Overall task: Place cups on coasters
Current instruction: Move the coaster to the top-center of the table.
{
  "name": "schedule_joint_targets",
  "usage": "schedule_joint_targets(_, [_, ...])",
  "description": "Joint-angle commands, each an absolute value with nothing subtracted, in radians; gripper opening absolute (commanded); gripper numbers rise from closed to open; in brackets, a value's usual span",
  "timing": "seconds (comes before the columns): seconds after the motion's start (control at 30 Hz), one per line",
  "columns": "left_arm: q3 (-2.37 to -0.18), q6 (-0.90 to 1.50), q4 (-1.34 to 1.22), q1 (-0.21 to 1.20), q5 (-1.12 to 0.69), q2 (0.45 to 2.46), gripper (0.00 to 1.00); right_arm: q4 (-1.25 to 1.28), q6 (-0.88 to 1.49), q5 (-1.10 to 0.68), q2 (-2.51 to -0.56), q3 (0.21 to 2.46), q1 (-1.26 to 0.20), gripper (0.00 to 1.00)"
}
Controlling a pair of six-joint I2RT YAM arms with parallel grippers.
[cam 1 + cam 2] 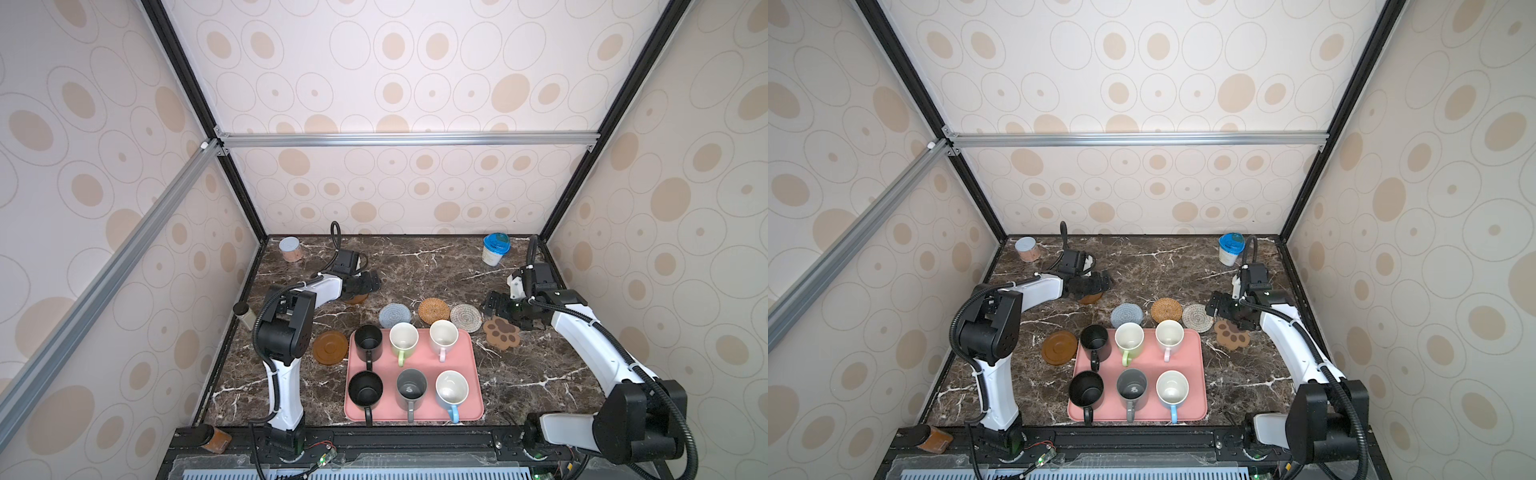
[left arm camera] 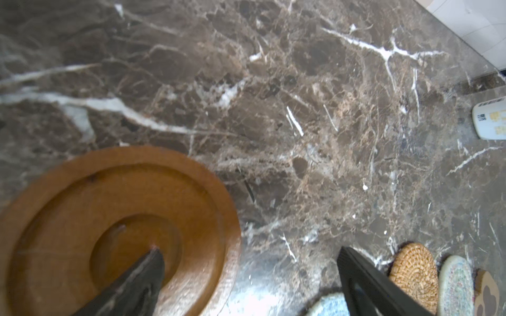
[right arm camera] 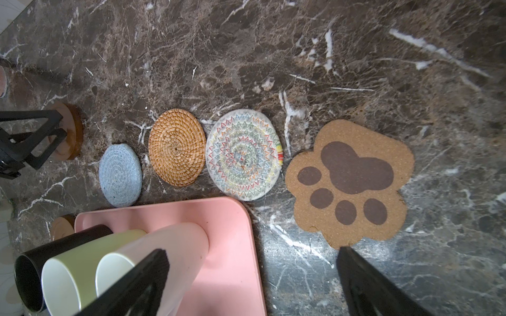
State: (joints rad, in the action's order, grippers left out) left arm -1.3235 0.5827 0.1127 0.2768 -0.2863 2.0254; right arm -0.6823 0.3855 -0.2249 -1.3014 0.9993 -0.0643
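Marble tabletop (image 1: 436, 266): right gripper (image 1: 489, 306), gaping & empty, is hovering nearest brown paw-shaped cork coaster; left gripper (image 1: 374, 282) is gaping too.

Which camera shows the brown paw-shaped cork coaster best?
The right wrist view: the brown paw-shaped cork coaster is large there, with its dark toe pads clear. Both top views show it whole but small. The left wrist view catches only a sliver at the picture's edge.
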Motion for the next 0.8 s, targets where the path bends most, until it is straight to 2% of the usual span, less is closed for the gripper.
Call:
schedule_joint_targets(0.0, [-1.377,0.593,0.108,0.279,-0.299,2.086,1.00,-0.706,0.397,-0.224,-1.280,0.990,-0.071,1.00])
schedule_joint_targets(0.4, [-1.572,0.666,0.068,0.317,-0.355,2.260,1.00,-0.703,0.407,-0.225,-1.284,0.990,-0.071,1.00])
schedule_joint_targets(0.77, [-1.621,0.699,0.040,0.332,-0.333,2.267,1.00,-0.707,0.400,-0.225,-1.293,1.000,-0.071,1.00])
